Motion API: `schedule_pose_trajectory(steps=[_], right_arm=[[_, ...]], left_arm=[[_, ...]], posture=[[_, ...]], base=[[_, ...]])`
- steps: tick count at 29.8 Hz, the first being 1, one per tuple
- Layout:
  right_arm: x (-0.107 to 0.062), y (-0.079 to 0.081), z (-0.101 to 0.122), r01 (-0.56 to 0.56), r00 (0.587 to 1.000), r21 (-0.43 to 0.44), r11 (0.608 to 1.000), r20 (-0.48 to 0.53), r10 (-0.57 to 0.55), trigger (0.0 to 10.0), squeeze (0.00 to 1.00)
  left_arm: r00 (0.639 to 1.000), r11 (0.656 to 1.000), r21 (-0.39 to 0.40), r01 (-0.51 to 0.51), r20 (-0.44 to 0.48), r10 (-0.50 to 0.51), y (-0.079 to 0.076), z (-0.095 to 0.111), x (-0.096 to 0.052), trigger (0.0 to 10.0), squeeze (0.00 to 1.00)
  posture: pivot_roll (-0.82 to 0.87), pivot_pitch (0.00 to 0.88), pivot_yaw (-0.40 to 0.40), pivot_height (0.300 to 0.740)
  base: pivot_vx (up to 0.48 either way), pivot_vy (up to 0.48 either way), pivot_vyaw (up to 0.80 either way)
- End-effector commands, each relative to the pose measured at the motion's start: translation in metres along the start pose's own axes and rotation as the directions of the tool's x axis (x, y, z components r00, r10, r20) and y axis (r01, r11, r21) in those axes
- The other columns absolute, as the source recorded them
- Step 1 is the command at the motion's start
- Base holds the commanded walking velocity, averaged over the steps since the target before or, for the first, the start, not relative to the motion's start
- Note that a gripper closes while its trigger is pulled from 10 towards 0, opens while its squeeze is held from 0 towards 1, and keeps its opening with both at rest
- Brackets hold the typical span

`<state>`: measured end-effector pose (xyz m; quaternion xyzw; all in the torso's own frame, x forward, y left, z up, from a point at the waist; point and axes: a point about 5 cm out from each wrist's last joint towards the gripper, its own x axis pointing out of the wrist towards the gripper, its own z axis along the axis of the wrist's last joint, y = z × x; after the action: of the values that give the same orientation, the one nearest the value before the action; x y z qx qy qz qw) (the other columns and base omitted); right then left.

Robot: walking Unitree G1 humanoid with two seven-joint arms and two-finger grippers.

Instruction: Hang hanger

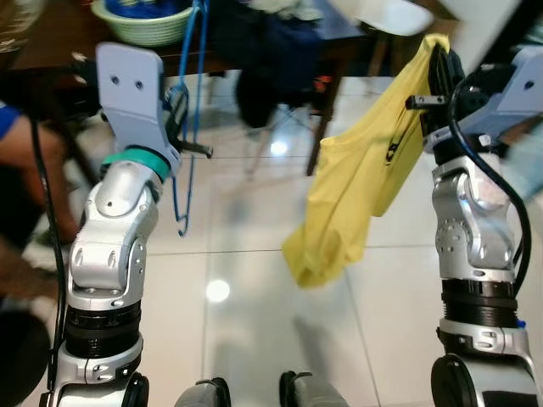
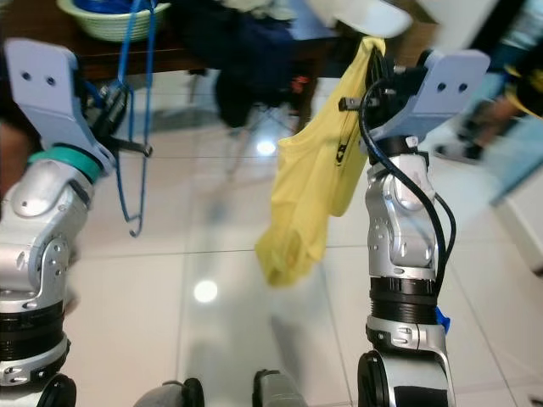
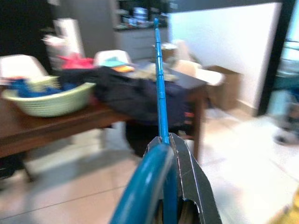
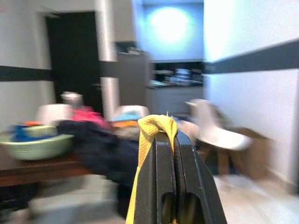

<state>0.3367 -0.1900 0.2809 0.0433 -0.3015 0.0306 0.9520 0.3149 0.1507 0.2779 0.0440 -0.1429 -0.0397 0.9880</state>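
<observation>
A blue wire hanger hangs in front of my left arm, and my left gripper is shut on it. In the left wrist view the hanger's blue rod runs straight out from between the black fingers. My right gripper is raised on the right and is shut on a yellow shirt. The shirt drapes down and to the left over the floor. The right wrist view shows a fold of the yellow shirt pinched over the fingertips.
A dark wooden table stands ahead with a pale green basket of clothes and a dark garment hanging over its edge. White chairs stand behind it. The floor is glossy white tile. A person's blue sleeve is at far left.
</observation>
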Motion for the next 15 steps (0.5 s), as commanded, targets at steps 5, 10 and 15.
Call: schedule_pose_trajectory(steps=[5,10,15], right_arm=[[-0.021,-0.009,-0.034,0.002,0.992,-0.051,0.999,-0.128,-0.008,10.0,0.00],[-0.047,-0.016,-0.067,0.013,0.964,-0.073,0.997,-0.265,-0.032,10.0,0.00],[-0.075,-0.015,-0.097,0.011,0.921,-0.081,0.997,-0.388,-0.041,10.0,0.00]], left_arm=[[0.991,1.000,-0.016,-0.011,-0.132,0.008,0.000,-0.035,-0.008,10.0,0.00],[0.973,0.999,0.037,-0.027,-0.228,0.035,0.006,-0.067,-0.020,10.0,0.00],[0.947,0.995,0.103,-0.003,-0.318,0.036,0.008,-0.098,-0.035,10.0,0.00]], posture=[[0.02,0.073,0.013,0.740],[0.02,0.075,0.011,0.740],[0.01,0.078,0.006,0.740]], base=[[0.000,0.000,-0.80],[0.000,0.000,-0.80],[0.000,0.000,-0.80]])
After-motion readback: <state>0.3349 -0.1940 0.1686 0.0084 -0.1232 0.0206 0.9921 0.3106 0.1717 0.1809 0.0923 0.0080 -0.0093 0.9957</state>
